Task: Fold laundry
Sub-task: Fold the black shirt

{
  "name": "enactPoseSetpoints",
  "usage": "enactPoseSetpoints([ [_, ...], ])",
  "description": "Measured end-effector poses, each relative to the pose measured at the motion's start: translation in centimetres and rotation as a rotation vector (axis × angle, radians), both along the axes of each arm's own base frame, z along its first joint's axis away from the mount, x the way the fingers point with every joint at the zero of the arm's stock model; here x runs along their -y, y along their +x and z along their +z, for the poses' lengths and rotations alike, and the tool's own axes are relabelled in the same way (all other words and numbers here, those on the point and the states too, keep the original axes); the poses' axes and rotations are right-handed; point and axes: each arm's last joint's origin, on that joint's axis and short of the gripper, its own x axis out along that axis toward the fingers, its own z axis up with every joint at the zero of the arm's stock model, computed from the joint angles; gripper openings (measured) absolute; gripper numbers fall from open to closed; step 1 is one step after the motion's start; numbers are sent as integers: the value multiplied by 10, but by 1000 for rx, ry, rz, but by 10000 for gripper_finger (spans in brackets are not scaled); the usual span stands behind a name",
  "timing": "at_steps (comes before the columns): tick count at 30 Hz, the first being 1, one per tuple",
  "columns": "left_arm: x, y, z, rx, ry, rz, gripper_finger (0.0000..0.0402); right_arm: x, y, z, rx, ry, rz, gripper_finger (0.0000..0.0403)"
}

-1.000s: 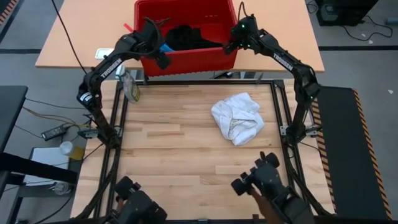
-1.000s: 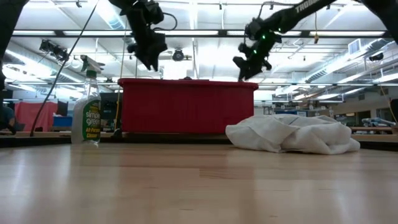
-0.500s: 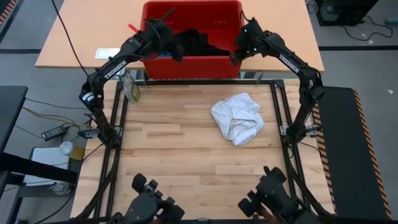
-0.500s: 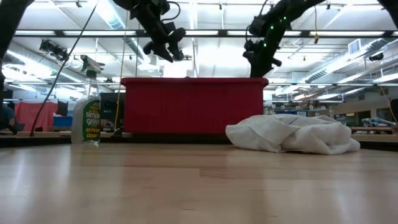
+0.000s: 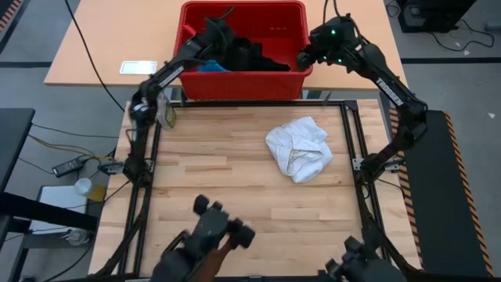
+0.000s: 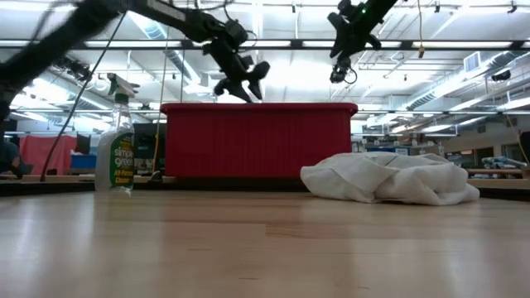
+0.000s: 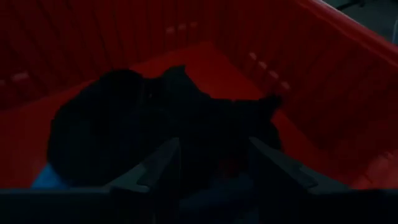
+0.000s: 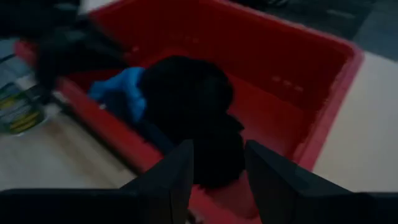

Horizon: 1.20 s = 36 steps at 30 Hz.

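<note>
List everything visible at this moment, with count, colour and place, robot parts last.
Basket: one, red, far table edge.
Black garment: one, inside the basket.
Blue garment: one, bright blue, in the basket beside the black garment.
White garment: one, crumpled on the wooden table, right of centre.
Spray bottle: one, clear with green label, table's far left corner.
Left end effector: open, over the black garment in the basket.
Right end effector: open, above the basket's right end.

A red basket (image 5: 235,82) sits behind the table (image 5: 219,188); a spray bottle (image 6: 115,149) stands beside it.
</note>
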Motion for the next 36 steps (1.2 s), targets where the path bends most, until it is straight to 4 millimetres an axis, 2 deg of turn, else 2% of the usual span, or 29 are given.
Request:
enactPoseSetpoints([
  [2,-19,6,-8,-4,-10,16,188,-6,1,0,-6,18,16,152],
  [3,-29,8,-19,-4,-20,25,188,-9,2,0,-8,31,22,152],
  [6,-49,0,-54,-13,-64,56,188,-18,9,-5,-10,101,54,152],
  [8,-58,-3,-68,-39,-65,58,188,-24,16,-7,5,137,78,152],
  [16,-75,-1,-126,-166,-132,36,188,-51,41,-15,-3,157,129,152],
  [21,-76,-1,-146,-226,-200,23,178,-61,48,-15,-20,145,141,152],
  [23,-75,0,-148,-262,-182,-15,143,-62,48,-15,-34,139,127,152],
  [26,-75,0,-141,-285,-133,-53,40,-62,48,-15,-39,133,123,152],
  [27,-76,-2,-138,-276,-119,-49,21,-61,48,-15,-41,131,123,151],
  [32,-85,-14,-113,-147,-62,-20,3,-60,46,-16,-52,125,117,151],
  [34,-86,-19,-88,-69,25,-59,2,-58,45,-16,-65,115,122,151],
  [36,-78,-23,-50,16,147,-139,2,-57,44,-16,-80,99,129,151],
])
